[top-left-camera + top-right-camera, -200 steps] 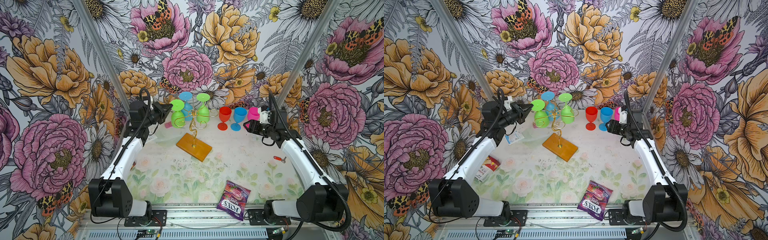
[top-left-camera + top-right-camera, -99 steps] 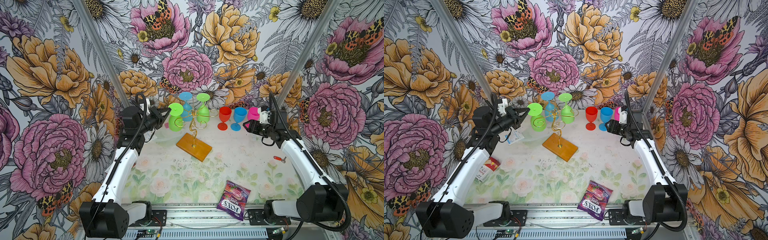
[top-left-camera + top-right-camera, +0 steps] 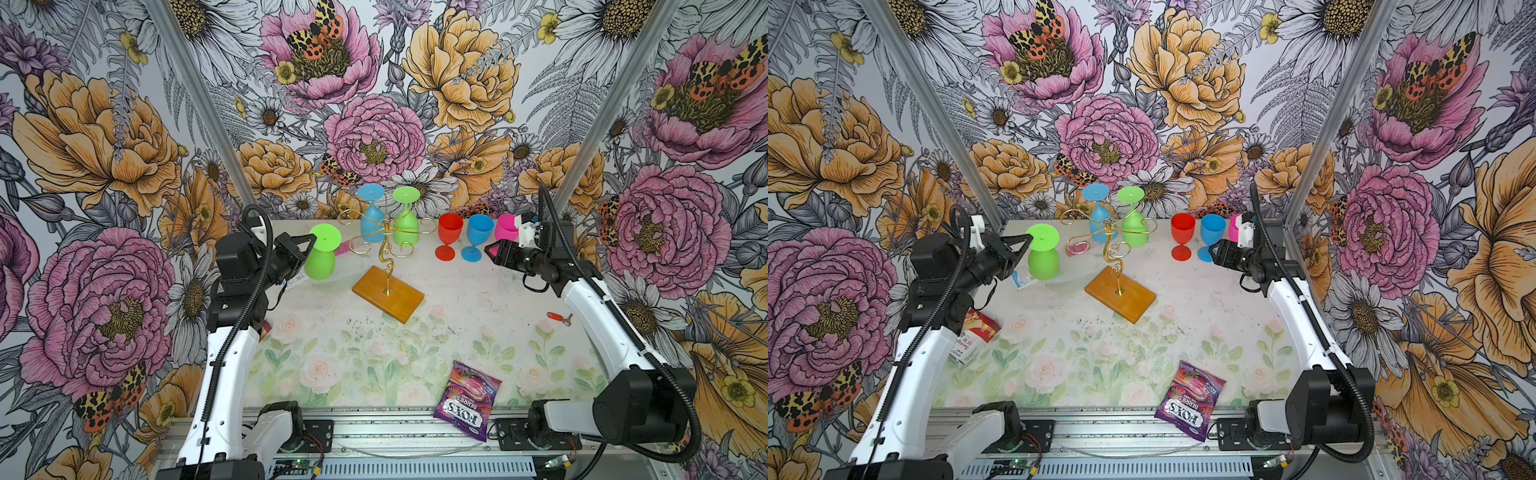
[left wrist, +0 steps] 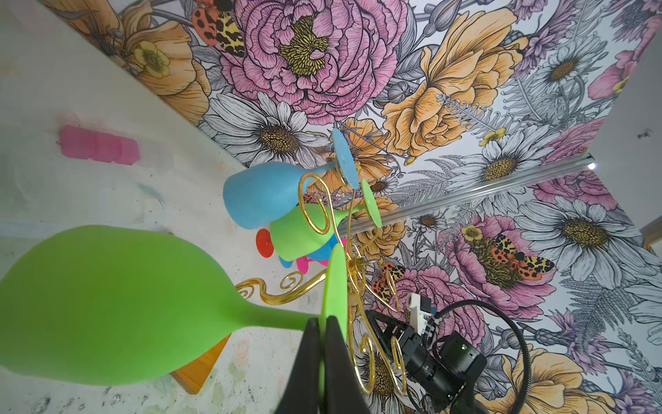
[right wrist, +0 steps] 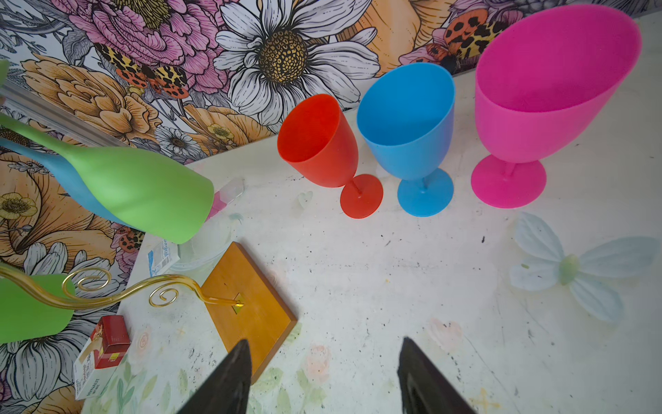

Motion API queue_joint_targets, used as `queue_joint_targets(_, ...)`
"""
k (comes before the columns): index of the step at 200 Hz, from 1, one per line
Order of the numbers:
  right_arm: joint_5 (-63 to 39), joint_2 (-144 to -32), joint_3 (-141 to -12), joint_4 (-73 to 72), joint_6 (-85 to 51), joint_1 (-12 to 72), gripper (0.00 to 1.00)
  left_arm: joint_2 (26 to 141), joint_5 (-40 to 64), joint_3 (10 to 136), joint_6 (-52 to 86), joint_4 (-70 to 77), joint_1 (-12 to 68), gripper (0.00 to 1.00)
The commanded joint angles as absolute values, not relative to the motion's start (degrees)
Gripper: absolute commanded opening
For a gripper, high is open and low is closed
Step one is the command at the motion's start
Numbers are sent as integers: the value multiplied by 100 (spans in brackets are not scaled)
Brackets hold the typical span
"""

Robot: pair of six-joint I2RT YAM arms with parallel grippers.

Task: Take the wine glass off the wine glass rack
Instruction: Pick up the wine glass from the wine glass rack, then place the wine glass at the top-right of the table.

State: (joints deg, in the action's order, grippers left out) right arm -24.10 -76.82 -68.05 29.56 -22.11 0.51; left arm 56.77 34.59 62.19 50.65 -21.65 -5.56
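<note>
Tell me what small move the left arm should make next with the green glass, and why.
Probably draw the left gripper a little farther from the gold wire rack. It is shut on the foot of the inverted green plastic wine glass, which hangs only just clear of the nearest scroll arm.

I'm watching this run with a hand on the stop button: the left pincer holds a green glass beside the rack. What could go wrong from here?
The left pincer pinches only the foot edge of the green glass; its upside-down bowl may swing or slip out.
That foot sits near the gold curls of the rack; a snag could shake the two hanging glasses.
</note>
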Motion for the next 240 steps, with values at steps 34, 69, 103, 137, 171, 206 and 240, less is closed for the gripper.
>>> queue_joint_targets(34, -2581, -7488, -6698, 2786, -2319, 70, 66, 4966, 3084, 6367, 3257, -3308, -581, 0)
queue_joint_targets(69, -2724, -7524, -6706, 2792, -2381, 95, 66, 4701, 3290, 6218, 2560, -3964, -175, 0)
queue_joint_targets(103, -2882, -7532, -6672, 2800, -2449, 123, 66, 4451, 3310, 6114, 2103, -4247, 760, 0)
queue_joint_targets(137, -3002, -7531, -6593, 2805, -2496, 126, 66, 4470, 2960, 6239, 1914, -4777, 1850, 0)
queue_joint_targets(171, -3300, -7677, -6574, 2818, -2581, 138, 66, 4675, 2919, 6220, 1804, -4772, 3028, 0)
queue_joint_targets(206, -3522, -7880, -6547, 2910, -2586, 169, 66, 5137, 1877, 6217, 1184, -4174, 4885, 0)
queue_joint_targets(240, -3091, -8100, -6838, 3723, -2320, 301, 65, 5763, 1716, 6282, 466, -3572, 5597, 0)
